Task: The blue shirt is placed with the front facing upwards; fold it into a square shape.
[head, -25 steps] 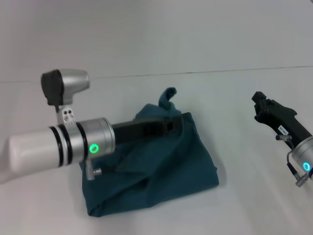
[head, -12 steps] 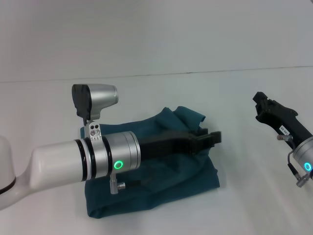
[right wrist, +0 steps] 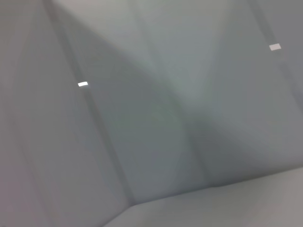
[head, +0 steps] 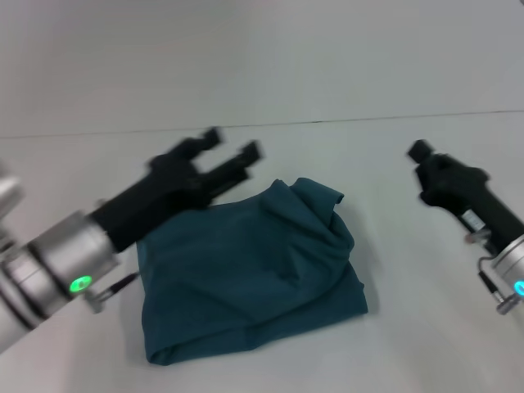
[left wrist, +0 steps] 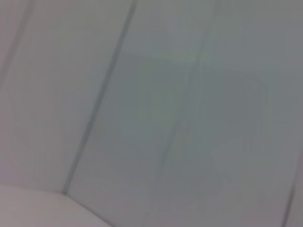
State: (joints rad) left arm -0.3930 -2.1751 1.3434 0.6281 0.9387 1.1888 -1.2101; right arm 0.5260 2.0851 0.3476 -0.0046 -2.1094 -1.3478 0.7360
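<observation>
Head view: blue shirt lies folded in a rough, rumpled square on the white table, centre-front, with a bunched ridge of cloth standing up at its far right corner. Left gripper is raised above the shirt's far left corner, fingers spread apart with nothing between them, not touching the fabric. Right gripper hangs off to the right, well apart from the shirt; can't tell how its fingers stand. Left wrist view: only pale blurred surfaces with a dark seam line, no shirt, no fingers. Right wrist view: same story, plain grey-white surfaces meeting in a corner, nothing of the task visible.
</observation>
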